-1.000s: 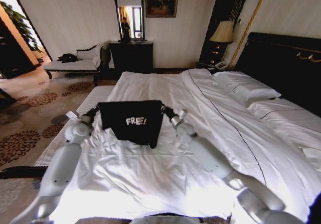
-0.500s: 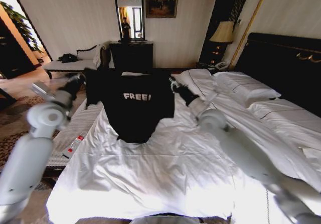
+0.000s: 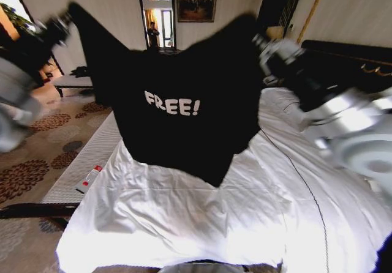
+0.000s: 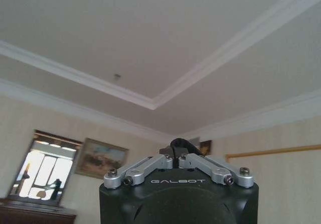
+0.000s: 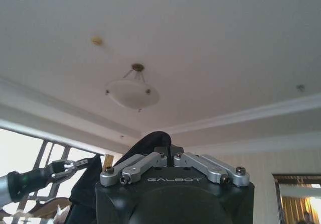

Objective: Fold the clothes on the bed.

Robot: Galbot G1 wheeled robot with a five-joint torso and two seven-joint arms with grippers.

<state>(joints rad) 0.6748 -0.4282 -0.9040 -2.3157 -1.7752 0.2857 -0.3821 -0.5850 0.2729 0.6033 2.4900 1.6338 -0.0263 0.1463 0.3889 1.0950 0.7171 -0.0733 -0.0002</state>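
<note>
With the left gripper (image 3: 61, 23) and the right gripper (image 3: 264, 43) each clenching a pinch of cloth, the black T-shirt (image 3: 184, 111) is hanging spread between and below the jaws above the bed (image 3: 202, 218), and such thin pinches could be slipping loose, dropping a corner.

The black T-shirt (image 3: 184, 101) hangs spread wide in the air above the bed (image 3: 202, 218), chest side out with white "FREE!" lettering, its top corners held high and its hem drooping to a point. The bed's white sheet lies rumpled beneath.
</note>
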